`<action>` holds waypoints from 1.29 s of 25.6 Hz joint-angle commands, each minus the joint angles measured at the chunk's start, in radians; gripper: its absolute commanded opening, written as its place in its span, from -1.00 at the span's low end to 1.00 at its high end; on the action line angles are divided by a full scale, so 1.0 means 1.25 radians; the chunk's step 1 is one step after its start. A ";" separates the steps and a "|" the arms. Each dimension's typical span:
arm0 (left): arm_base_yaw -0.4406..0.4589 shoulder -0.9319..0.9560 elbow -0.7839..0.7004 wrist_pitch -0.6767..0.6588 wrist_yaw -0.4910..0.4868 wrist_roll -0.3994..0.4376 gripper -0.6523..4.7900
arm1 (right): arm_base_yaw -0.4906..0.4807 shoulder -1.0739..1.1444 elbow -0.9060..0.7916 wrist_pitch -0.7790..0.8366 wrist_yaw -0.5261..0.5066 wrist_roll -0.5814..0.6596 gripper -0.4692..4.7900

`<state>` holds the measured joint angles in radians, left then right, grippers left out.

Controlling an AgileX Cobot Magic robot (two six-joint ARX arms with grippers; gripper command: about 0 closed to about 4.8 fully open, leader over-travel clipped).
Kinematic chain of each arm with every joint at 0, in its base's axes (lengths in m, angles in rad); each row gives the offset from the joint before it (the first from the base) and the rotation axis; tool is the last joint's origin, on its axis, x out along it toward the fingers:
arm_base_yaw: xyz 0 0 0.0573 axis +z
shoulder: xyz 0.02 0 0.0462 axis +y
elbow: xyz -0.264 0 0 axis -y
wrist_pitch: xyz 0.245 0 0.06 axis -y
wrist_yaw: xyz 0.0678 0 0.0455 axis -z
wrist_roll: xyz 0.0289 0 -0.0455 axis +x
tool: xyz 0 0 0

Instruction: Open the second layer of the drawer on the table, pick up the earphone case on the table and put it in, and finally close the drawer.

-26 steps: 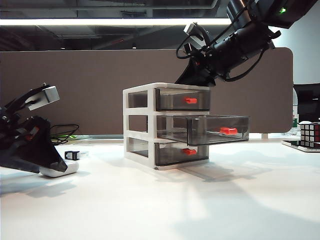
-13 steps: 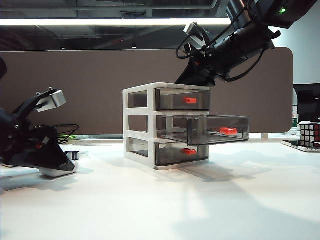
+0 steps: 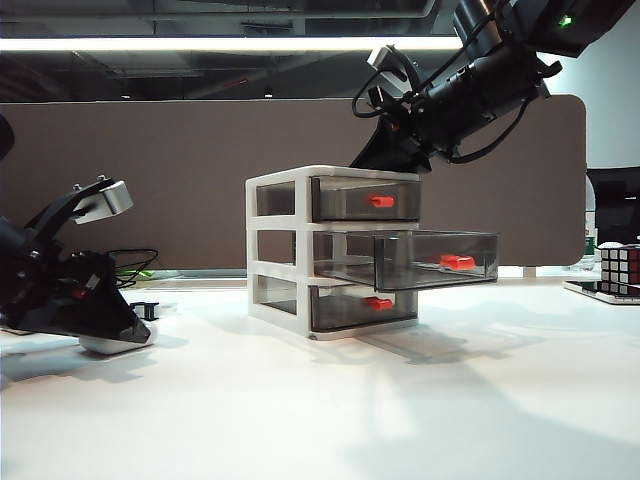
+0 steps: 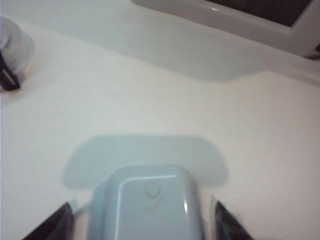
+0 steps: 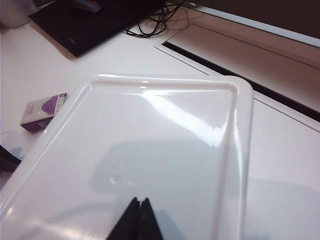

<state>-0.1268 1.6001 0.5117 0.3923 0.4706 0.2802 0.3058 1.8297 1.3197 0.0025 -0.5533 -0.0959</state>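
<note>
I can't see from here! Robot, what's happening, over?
Left end effector open, down around earphone case on table. Right end effector shut, over drawer unit. Middle drawer pulled out, nothing blocking.

The right gripper (image 5: 136, 220), fingertips pressed together, hangs over the drawer (image 5: 165, 145) unit's glossy white top; a white-and-purple box (image 5: 42, 112) lies beyond on the table (image 5: 40, 65).

One drawer (image 3: 333, 250) unit holding three grey drawers, one earphone case (image 4: 147, 207), one purple-and-white box (image 5: 42, 111), one puzzle cube (image 3: 620, 270), two hands.
</note>
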 commanded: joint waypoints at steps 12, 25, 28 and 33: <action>-0.030 0.013 -0.002 -0.012 -0.089 0.039 0.46 | 0.002 0.020 -0.017 -0.100 0.007 0.013 -0.84; -0.060 0.045 -0.002 -0.023 -0.143 0.027 0.46 | 0.002 0.020 -0.017 -0.103 0.007 0.014 -0.84; -0.060 0.045 -0.002 -0.030 -0.144 0.028 0.46 | 0.002 0.020 -0.017 -0.104 0.007 0.014 -0.84; -0.060 0.045 -0.002 -0.031 -0.164 0.028 -0.41 | 0.002 0.020 -0.017 -0.106 0.007 0.014 -0.84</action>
<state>-0.2028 1.6417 0.5220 0.4534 0.3141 0.3092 0.3054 1.8297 1.3197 -0.0002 -0.5533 -0.0956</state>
